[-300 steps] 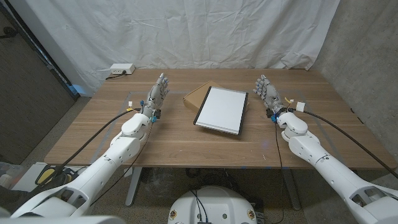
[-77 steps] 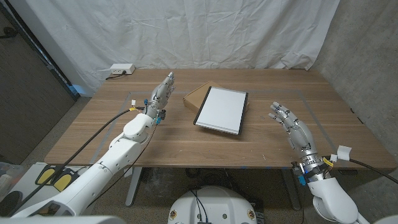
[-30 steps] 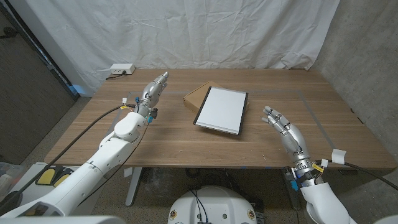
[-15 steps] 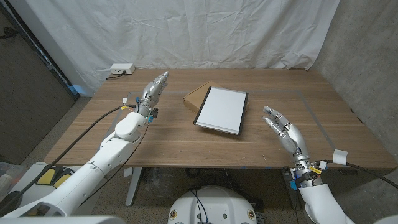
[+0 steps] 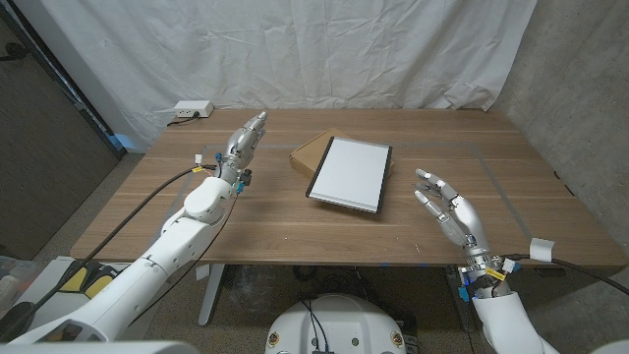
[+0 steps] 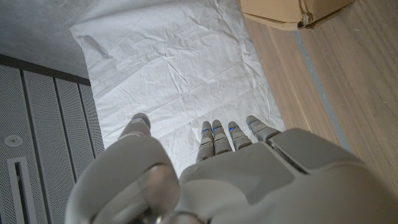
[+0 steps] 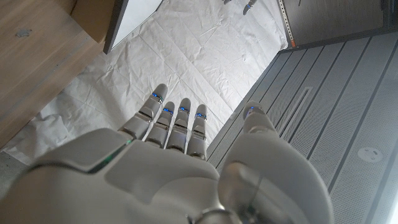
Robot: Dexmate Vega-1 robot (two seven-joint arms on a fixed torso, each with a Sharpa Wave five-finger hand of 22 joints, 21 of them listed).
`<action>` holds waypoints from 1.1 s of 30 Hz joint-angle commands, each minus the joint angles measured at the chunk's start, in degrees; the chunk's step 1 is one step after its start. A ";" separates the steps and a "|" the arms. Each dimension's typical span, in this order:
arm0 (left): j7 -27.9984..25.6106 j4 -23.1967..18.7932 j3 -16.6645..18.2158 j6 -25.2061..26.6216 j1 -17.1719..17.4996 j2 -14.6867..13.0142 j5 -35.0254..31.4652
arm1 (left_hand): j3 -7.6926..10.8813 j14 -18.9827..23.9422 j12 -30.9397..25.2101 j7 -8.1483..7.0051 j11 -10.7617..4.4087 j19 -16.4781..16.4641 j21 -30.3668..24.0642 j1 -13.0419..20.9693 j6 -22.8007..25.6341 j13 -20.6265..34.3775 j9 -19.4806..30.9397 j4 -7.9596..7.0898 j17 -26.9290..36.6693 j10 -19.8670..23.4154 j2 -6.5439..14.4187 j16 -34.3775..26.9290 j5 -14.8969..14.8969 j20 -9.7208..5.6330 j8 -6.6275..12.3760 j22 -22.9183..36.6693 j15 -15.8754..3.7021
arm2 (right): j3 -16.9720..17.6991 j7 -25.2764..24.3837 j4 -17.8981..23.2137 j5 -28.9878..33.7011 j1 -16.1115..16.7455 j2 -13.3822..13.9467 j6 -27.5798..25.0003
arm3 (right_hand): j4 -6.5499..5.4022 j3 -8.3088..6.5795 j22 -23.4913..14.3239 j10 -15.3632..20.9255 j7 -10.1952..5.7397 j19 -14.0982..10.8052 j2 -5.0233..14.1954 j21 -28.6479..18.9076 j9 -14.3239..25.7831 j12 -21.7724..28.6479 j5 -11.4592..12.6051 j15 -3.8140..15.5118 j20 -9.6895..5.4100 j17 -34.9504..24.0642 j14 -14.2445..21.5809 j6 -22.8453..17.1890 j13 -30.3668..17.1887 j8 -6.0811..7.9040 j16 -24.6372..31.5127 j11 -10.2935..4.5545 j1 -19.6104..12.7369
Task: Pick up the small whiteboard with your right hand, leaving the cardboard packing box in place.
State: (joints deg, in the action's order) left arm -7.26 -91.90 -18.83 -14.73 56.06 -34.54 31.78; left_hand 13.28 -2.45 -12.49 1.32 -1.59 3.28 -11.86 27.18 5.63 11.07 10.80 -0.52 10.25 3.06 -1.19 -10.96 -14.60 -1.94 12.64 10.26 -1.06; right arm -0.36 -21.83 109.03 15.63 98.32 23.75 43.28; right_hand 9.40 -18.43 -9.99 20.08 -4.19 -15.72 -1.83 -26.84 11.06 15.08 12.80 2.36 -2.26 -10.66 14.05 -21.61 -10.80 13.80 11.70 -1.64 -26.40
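The small whiteboard [image 5: 350, 173], white with a dark frame, lies tilted on the flat cardboard packing box [image 5: 308, 150] at the table's middle back. In the right wrist view a corner of the whiteboard [image 7: 135, 17] and the box [image 7: 93, 18] show beyond my fingers. My right hand [image 5: 447, 207] hovers to the right of the whiteboard near the front edge, fingers spread, holding nothing. Left of the box, my left hand [image 5: 241, 145] is stretched out with straight fingers and empty. The box's corner [image 6: 292, 12] appears in the left wrist view.
A white power box [image 5: 191, 109] with a cable sits at the table's [image 5: 295, 221] far left corner. A white cloth backdrop [image 5: 324, 49] hangs behind the table. Faint tape lines mark the tabletop around the middle.
Over ten seconds my right arm drew back from the table's right middle to the front edge and now stays almost still there. My left hand rose slightly. Whiteboard and box stayed put.
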 commanded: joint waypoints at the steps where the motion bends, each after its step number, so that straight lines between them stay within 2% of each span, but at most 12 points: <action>1: -2.81 -2.54 -0.28 0.61 0.59 1.64 -0.23 | -0.12 0.09 0.08 -0.03 -0.10 0.27 -0.05 0.47 -0.21 0.06 0.27 0.25 0.23 0.06 0.03 0.06 0.13 -1.91 -0.01 0.27 -0.32 | 3.02 -2.53 -1.47 4.46 -0.42 0.26 1.83 | 0.38 -0.08 -0.24 0.80 -0.13 -0.56 -0.10 0.33 0.23 0.51 0.45 2.30 -4.49 -0.11 0.62 -0.80 -0.23 0.25 0.27 -0.24 -0.79; 6: -3.07 -2.46 -0.76 1.29 0.04 2.06 -0.46 | -0.16 0.16 0.00 0.00 0.09 0.17 -0.08 0.48 -0.15 0.05 0.27 0.24 0.24 0.36 0.08 0.04 0.18 -1.88 -0.03 0.27 -0.26 | 5.00 -3.30 -1.35 6.71 0.05 0.18 1.92 | 0.38 -0.14 -0.26 1.07 -0.41 -0.76 -0.30 0.43 0.25 0.57 0.66 2.37 -4.67 -0.13 0.70 -1.49 -0.24 0.43 0.22 -0.41 -1.19; 8: -1.85 -1.64 -0.74 0.64 -0.47 2.55 0.57 | -0.17 0.21 0.02 -0.01 0.10 0.15 -0.09 0.49 -0.13 0.04 0.27 0.23 0.25 0.35 0.10 0.02 0.20 -1.89 -0.05 0.28 -0.20 | 5.60 -4.13 -0.76 8.94 0.56 -0.50 1.20 | 0.39 -0.16 -0.26 1.05 -0.53 -0.78 -0.35 0.46 0.26 0.55 0.71 2.38 -4.70 -0.13 0.72 -1.54 -0.25 0.43 0.21 -0.45 -1.30; 9: -1.05 -1.50 -0.82 1.22 -1.03 1.93 0.56 | -0.17 0.22 0.03 0.01 0.14 0.16 -0.09 0.49 -0.13 0.04 0.27 0.23 0.25 0.33 0.11 0.02 0.21 -1.89 -0.06 0.28 -0.19 | 5.70 -4.77 -0.41 10.19 0.82 -1.04 0.75 | 0.39 -0.18 -0.26 1.03 -0.74 -0.80 -0.41 0.51 0.27 0.52 0.79 2.42 -4.71 -0.14 0.74 -1.36 -0.25 0.32 0.19 -0.51 -1.44; 14: -0.15 -1.88 -0.61 3.23 -1.58 0.43 1.08 | -0.20 0.20 0.15 0.03 -0.05 0.15 -0.08 0.49 -0.11 0.03 0.27 0.22 0.26 0.12 0.15 0.04 0.26 -1.85 -0.10 0.28 -0.20 | 4.94 -7.75 1.21 14.49 1.76 -3.05 -1.46 | 0.30 -0.28 -0.29 1.34 -1.28 -1.36 -0.72 0.61 0.31 0.56 1.17 2.71 -4.83 -0.20 1.74 -0.47 -0.29 -0.19 0.47 -0.61 -2.07; 21: 1.95 -1.03 0.40 2.09 -0.49 -0.47 2.91 | -0.24 0.20 0.21 0.00 -0.08 0.22 -0.05 0.50 -0.03 0.01 0.27 0.20 0.27 0.08 0.22 0.06 0.32 -1.74 -0.13 0.29 -0.19 | 3.09 -12.75 2.65 20.42 2.77 -4.04 -3.65 | 0.08 -0.31 -0.35 0.89 -1.59 -2.28 -0.95 0.55 0.36 0.28 1.51 3.21 -5.02 -0.30 3.10 0.35 -0.32 -0.66 0.87 -0.59 -2.44; 25: 2.54 -0.84 0.61 1.58 0.05 -0.65 3.43 | -0.28 0.30 0.25 0.32 0.29 0.31 -0.02 0.52 -0.04 -0.01 0.27 0.19 0.27 0.07 0.27 0.03 0.37 -1.66 -0.19 0.29 -0.17 | 2.00 -14.89 2.81 21.34 3.13 -3.12 -4.10 | -0.25 -0.40 -0.44 -0.02 -1.36 -3.12 -0.89 0.51 0.42 -0.18 1.84 3.63 -5.04 -0.49 4.89 1.68 -0.35 -1.30 1.45 -0.71 -2.67; 28: 2.79 -1.23 0.83 1.90 0.30 -1.36 3.49 | -0.30 0.38 0.29 0.40 0.28 0.30 -0.02 0.52 -0.17 -0.02 0.26 0.19 0.28 0.02 0.29 0.01 0.40 -1.62 -0.27 0.30 -0.16 | 1.42 -16.30 3.37 22.73 3.44 -2.44 -5.05 | -0.54 -0.50 -0.52 -0.26 -1.38 -4.71 -0.85 0.23 0.49 -0.38 2.17 4.21 -5.14 -0.74 7.07 2.51 -0.39 -1.67 2.13 -1.30 -2.92; 33: 3.19 -1.43 1.50 1.02 1.07 -1.77 3.96 | -0.35 0.44 0.38 0.40 0.22 0.41 0.02 0.51 -0.20 -0.04 0.25 0.17 0.28 -0.12 0.32 0.00 0.45 -1.40 -0.33 0.30 -0.16 | 0.62 -19.09 5.64 28.16 4.42 -1.37 -9.54 | -0.60 -0.54 -0.54 0.89 -1.78 -5.78 -1.06 0.15 0.54 -0.01 2.45 5.19 -5.53 -0.92 8.56 2.17 -0.43 -1.53 2.51 -1.93 -3.26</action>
State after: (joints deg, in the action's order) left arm -5.47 -93.26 -18.44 -12.65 55.91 -35.15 34.55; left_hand 13.04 -2.14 -12.29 1.64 -1.57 3.29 -11.86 27.18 5.32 10.92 10.78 -0.29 10.25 3.08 -1.19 -10.97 -14.38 -1.94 12.65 10.25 -1.36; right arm 2.14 -34.98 111.61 35.20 101.12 21.01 39.47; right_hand 9.07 -18.75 -10.29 20.28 -5.63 -20.76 -2.78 -26.46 11.34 14.63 14.86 2.57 -2.37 -11.35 21.62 -19.33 -11.08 12.46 13.86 -3.11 -28.78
